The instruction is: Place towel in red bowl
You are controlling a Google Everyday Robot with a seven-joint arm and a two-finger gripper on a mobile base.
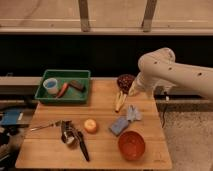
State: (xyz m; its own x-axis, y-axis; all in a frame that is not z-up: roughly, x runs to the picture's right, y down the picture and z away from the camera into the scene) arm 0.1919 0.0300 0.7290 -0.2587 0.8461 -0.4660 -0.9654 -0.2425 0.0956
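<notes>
As I am judging it, the task is only beginning. The towel (125, 120) is lying flat on the counter (45, 155) and nothing is holding it. The red bowl (131, 145) is sitting just in front of it, near the front edge, and is showing nothing inside. So the whole work is waiting: to come down to the towel, to take it, to lift it, and to let it go over the bowl.

The gripper (133, 90) is hanging at the end of the white arm (170, 75), which is reaching in from the right. It is hovering over the far right part of the counter, beside a dark round thing (125, 81), perhaps a small bowl, and it is well apart from the towel. Whether the gripper is open or closed I cannot tell.

The towel is lying between the gripper and the red bowl, close to the bowl's rim but not touching it as far as I am seeing. Its long axis is running on a diagonal, from the near left to the far right. The near left end is looking flat and squarer, and the far right end is looking bunched and is pointing toward the arm. An orange (90, 125) is resting just to the left of the towel, so I am expecting a grasp across the short axis, near the middle, to be the safer one.
</notes>
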